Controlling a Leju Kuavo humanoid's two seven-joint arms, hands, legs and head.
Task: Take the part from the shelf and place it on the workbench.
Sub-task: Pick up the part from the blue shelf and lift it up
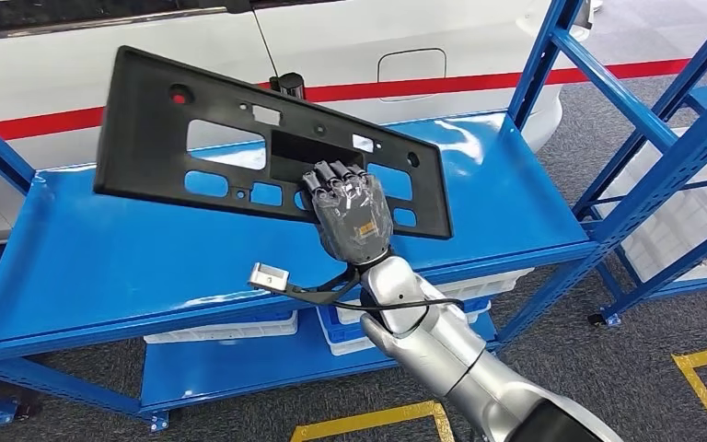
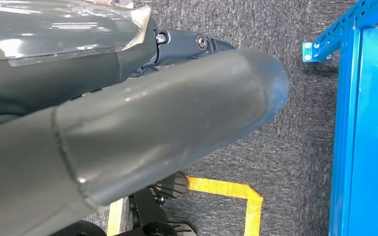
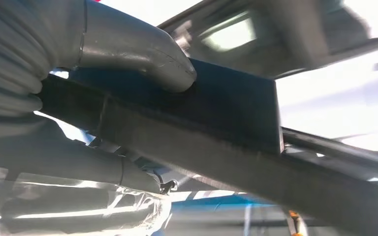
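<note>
While right hand [image 1: 354, 216] grips, part [image 1: 193, 138] tilted, lengthwise

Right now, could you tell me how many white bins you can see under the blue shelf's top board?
2: one white bin sits on the lower board at left, another behind the right hand's forearm. More may be hidden.

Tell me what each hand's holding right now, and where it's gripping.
The right hand holds the black panel by its lower edge, toward its right end, thumb pressed on one face. The left hand seems to hold nothing.
</note>
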